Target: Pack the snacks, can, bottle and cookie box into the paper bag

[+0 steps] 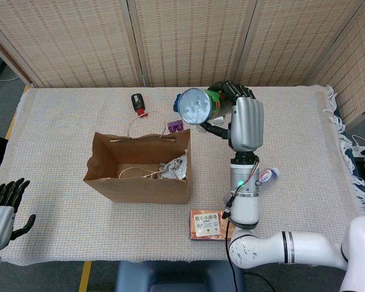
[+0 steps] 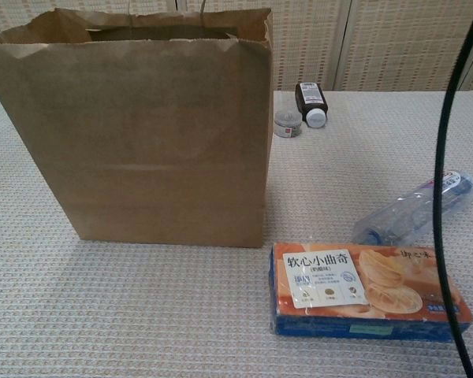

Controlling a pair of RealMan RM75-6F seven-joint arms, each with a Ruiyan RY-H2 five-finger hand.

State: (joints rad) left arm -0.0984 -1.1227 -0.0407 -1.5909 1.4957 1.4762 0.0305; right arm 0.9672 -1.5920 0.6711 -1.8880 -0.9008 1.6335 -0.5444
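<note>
The left hand is seen idle with fingers spread at the table edge, the paper bag stands open, and the can is gripped aloft by the right hand, beyond the bag's far right corner.

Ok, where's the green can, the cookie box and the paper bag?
green can [image 1: 196,107], head view, on its round silver end, held up by the right hand [image 1: 244,123].
cookie box [image 2: 368,289], chest view, on the orange top face.
paper bag [image 2: 142,150], chest view, on its brown front wall.
</note>
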